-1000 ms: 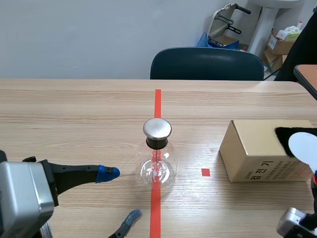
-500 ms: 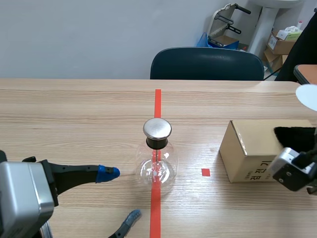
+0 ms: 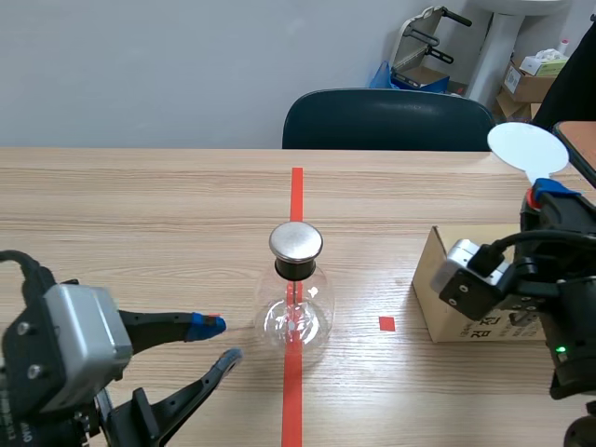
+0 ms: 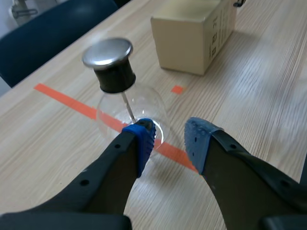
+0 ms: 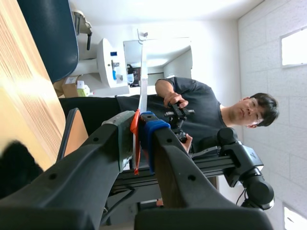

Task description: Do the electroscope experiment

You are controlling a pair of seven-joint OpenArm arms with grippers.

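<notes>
The electroscope (image 3: pixel 296 303), a clear glass flask with a black stopper and a round metal cap (image 3: pixel 296 241), stands on the red tape line mid-table. My left gripper (image 3: pixel 216 341) lies low just left of it, open, blue pads a little apart and nothing between them. In the left wrist view the flask (image 4: pixel 128 111) sits just ahead of the left gripper (image 4: pixel 170 139). My right gripper (image 3: pixel 549 193) is raised above the cardboard box (image 3: pixel 466 279), shut on the red handle of a white disc paddle (image 3: pixel 526 147). The paddle (image 5: pixel 142 86) shows edge-on between the right gripper's (image 5: pixel 142 136) pads.
The box (image 4: pixel 192 33) stands right of the flask, with a black furry cloth (image 5: pixel 17 167) on it. A dark blue chair (image 3: pixel 386 119) is behind the table's far edge. A person (image 5: pixel 192 108) is seen in the right wrist view.
The right arm has lifted the white disc from the box top to well above it. My left gripper's fingers have drawn closer together.
</notes>
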